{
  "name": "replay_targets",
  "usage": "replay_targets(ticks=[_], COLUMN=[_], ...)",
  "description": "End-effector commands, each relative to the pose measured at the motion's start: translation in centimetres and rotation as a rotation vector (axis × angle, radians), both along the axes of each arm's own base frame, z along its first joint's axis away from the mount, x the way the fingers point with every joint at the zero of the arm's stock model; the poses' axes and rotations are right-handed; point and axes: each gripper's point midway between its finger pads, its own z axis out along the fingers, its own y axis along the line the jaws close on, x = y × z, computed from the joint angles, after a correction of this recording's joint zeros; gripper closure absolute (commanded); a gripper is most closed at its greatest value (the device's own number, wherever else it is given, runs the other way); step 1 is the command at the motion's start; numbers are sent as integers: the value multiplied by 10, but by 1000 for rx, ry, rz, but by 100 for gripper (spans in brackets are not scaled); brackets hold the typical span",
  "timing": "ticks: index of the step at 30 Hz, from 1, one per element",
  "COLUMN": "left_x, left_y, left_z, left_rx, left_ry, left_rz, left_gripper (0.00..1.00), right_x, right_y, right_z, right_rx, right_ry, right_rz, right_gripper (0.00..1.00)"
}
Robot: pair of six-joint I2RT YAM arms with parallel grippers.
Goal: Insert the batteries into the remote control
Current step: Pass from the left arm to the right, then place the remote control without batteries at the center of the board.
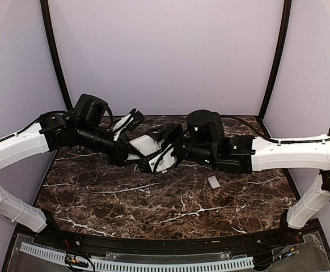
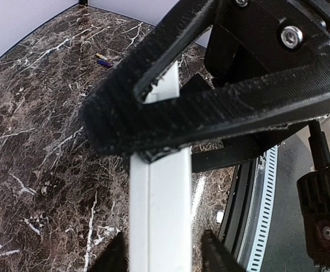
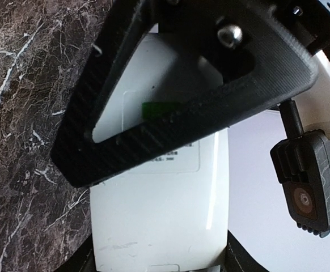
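Observation:
The white remote control (image 1: 148, 143) is held in the air between both arms above the middle of the table. My right gripper (image 3: 156, 263) is shut across its width; the back face with a printed label (image 3: 170, 164) shows there. My left gripper (image 2: 164, 249) straddles the remote's thin edge (image 2: 162, 198), with a narrow gap showing on each side. In the top view the left gripper (image 1: 132, 148) and right gripper (image 1: 164, 154) meet at the remote. One dark purple battery (image 2: 104, 61) lies on the table far behind. A yellow-orange battery lies right beside it.
A small white flat piece (image 1: 213, 182) lies on the dark marble table (image 1: 153, 198) right of centre, in front of the right arm. Purple walls close the back and sides. A white perforated strip (image 1: 153, 263) runs along the near edge.

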Motion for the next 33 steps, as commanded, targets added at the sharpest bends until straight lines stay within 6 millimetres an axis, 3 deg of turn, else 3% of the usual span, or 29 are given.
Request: replay_targets(ticks=[1, 3, 9, 13, 16, 21, 26, 30, 33], left_x=[13, 26, 47, 51, 57, 59, 60, 61, 60], left_y=[7, 17, 45, 51, 54, 55, 57, 58, 58], left_z=[14, 18, 40, 41, 35, 30, 25, 25, 24], left_rx=[8, 22, 5, 10, 42, 65, 81, 88, 93], left_ry=[-79, -142, -304, -336, -338, -331, -328, -332, -331], left_rz=[80, 162, 334, 364, 394, 400, 404, 403, 401], left_gripper=[21, 4, 1, 1, 1, 1, 1, 1, 1], right_x=[-3, -8, -40, -51, -56, -56, -51, -52, -53], right_y=[-7, -16, -41, -51, -53, -56, -60, -61, -64], right_z=[13, -12, -113, -173, -206, -246, -268, -275, -280], right_rx=[113, 80, -19, -57, -108, -208, -247, -271, -295], right_ry=[251, 450, 976, 1182, 1286, 1383, 1401, 1412, 1406], right_rz=[-84, -131, -261, -372, -432, -545, -617, -632, -637], right_gripper=[67, 67, 68, 69, 68, 67, 64, 54, 39])
